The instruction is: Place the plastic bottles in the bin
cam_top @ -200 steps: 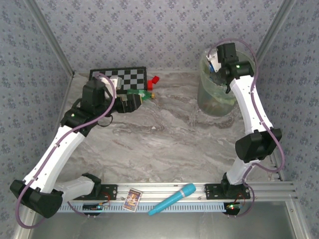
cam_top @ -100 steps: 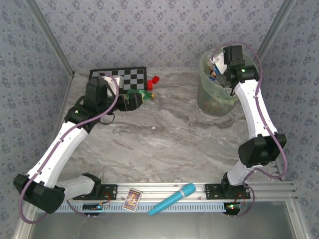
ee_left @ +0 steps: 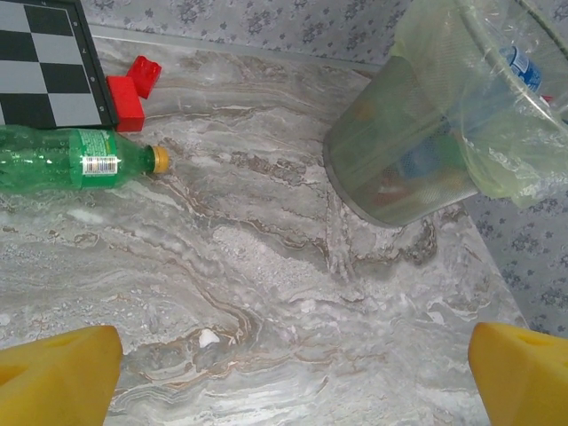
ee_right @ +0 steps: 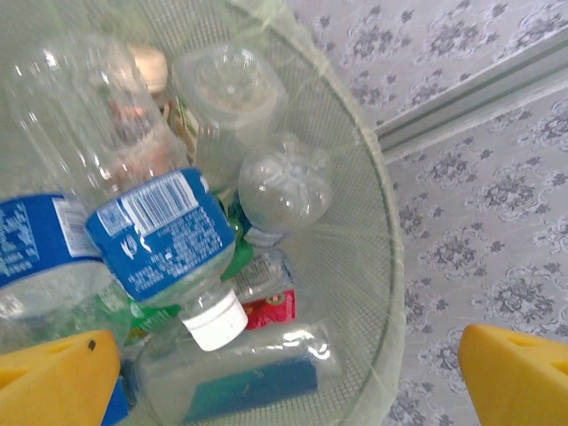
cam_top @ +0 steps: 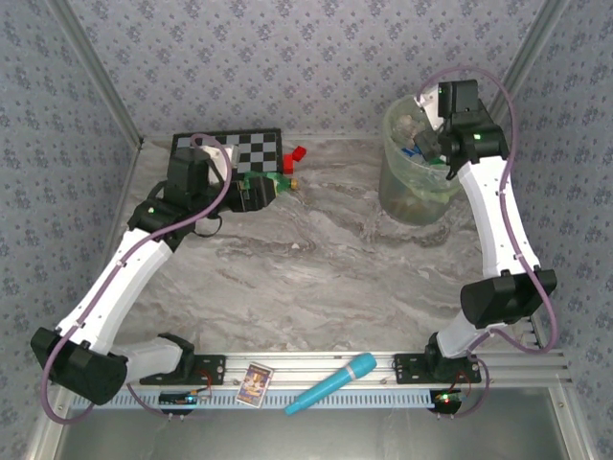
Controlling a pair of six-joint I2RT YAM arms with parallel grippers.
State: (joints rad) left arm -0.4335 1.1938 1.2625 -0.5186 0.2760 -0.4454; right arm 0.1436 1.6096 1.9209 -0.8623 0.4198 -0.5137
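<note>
The green bottle point(ee_left: 71, 160) lies sideways on the desk point(ee_left: 266, 293), well left of the bin point(ee_left: 390, 169), cap toward the bin, just ahead of the nearer, spread left end effector point(ee_left: 288, 377).

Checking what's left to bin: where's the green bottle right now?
Left wrist view: the green bottle lies on its side at left, beside the checkerboard and red block.

Grey marbled tabletop point(cam_top: 326, 268) enclosed by three walls point(cam_top: 287, 57). Pale floral wallpaper point(cam_top: 239, 86) covers them; metal posts point(cam_top: 527, 48) stand in the back corners.
</note>
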